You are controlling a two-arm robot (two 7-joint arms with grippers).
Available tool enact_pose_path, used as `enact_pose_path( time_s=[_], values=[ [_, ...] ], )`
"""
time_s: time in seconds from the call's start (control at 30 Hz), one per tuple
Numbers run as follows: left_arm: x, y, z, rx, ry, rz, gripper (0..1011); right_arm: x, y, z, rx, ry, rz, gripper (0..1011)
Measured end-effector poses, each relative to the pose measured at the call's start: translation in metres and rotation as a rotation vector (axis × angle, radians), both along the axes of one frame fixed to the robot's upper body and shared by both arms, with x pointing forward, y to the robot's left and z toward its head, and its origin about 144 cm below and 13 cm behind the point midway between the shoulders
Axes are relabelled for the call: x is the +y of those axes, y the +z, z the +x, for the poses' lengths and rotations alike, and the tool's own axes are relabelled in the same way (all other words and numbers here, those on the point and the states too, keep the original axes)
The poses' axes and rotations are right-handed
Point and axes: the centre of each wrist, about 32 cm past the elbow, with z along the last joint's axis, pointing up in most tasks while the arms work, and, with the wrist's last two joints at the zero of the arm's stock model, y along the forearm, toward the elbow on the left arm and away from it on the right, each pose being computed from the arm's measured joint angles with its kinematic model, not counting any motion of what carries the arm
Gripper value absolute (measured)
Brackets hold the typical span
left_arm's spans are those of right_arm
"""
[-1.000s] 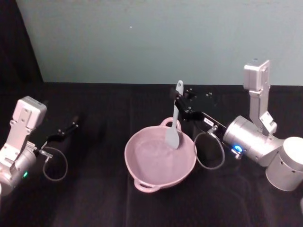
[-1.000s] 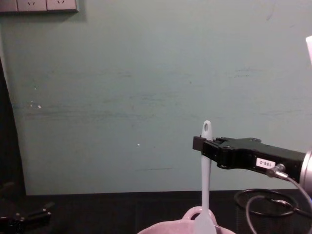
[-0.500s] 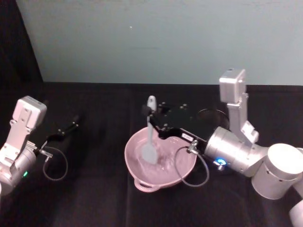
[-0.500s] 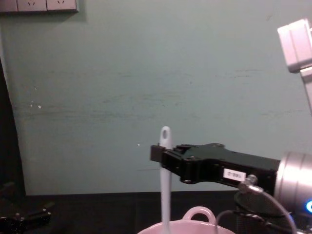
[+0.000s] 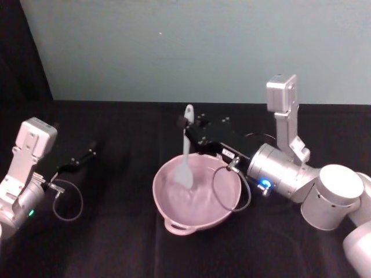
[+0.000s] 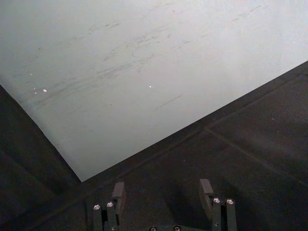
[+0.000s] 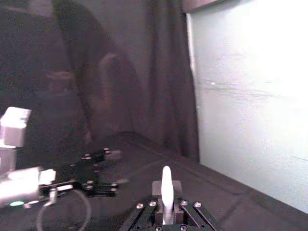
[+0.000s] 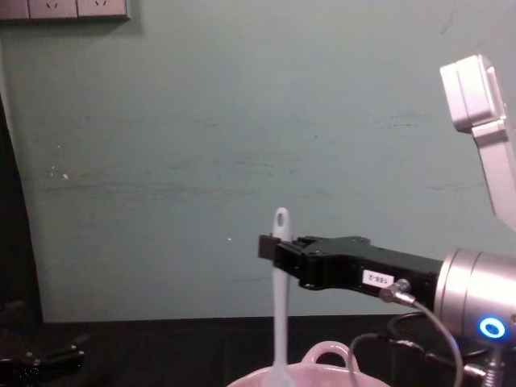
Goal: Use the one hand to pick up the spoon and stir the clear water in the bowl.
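A second ago my right hand [image 5: 186, 124], black and boxy with a small white label, held the white plastic spoon [image 5: 185, 152] at the far right of the pale pink glossy bowl [image 5: 160, 180], close to the loop handle on its far rim. Since then I have carried it across toward my left. Over the last half second the paddle has also slid a little toward the far side. The silver wrist has followed, and the arm now reaches in over the bowl's right rim.

My right hand [image 8: 270, 246] is clamped on the upper part of the slim handle, with the end and its oval hole standing just above the fingers. The spoon [image 8: 280, 284] hangs close to upright. In the right wrist view the handle tip [image 7: 166, 185] sticks up between the pinched fingers.

The bowl sits on the black desk [image 5: 116, 243] in front of me. The flat paddle is down inside it, in the far left part, below the rim. The water is clear, so I see only pale glints on the pink floor, and I cannot tell how deep the paddle sits. My thin grey cable [image 5: 227, 186] loops over the bowl's right side.

My left hand [image 5: 87, 155] rests low over the desk, well apart from the bowl, unmoved, its fingers [image 6: 207, 190] spread wide around nothing.
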Motion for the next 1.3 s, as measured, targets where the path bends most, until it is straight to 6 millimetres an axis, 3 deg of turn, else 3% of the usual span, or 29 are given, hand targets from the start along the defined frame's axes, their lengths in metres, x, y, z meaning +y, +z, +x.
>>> enact_pose_path(
  time_s=[0.33, 0.53, 0.9, 1.3],
  values=[
    [0.0, 0.0, 0.0, 0.0, 0.0, 0.0, 1005, -0.03, 0.003, -0.003, -0.027, -0.099, -0.029, 121],
    [0.0, 0.0, 0.0, 0.0, 0.0, 0.0, 1005, -0.033, 0.006, -0.012, -0.04, -0.092, -0.049, 121],
    [0.0, 0.0, 0.0, 0.0, 0.0, 0.0, 1005, -0.007, 0.006, -0.026, -0.031, 0.023, -0.03, 121],
    [0.0, 0.0, 0.0, 0.0, 0.0, 0.0, 1005, 0.011, -0.002, -0.006, 0.014, 0.037, 0.042, 121]
  ],
)
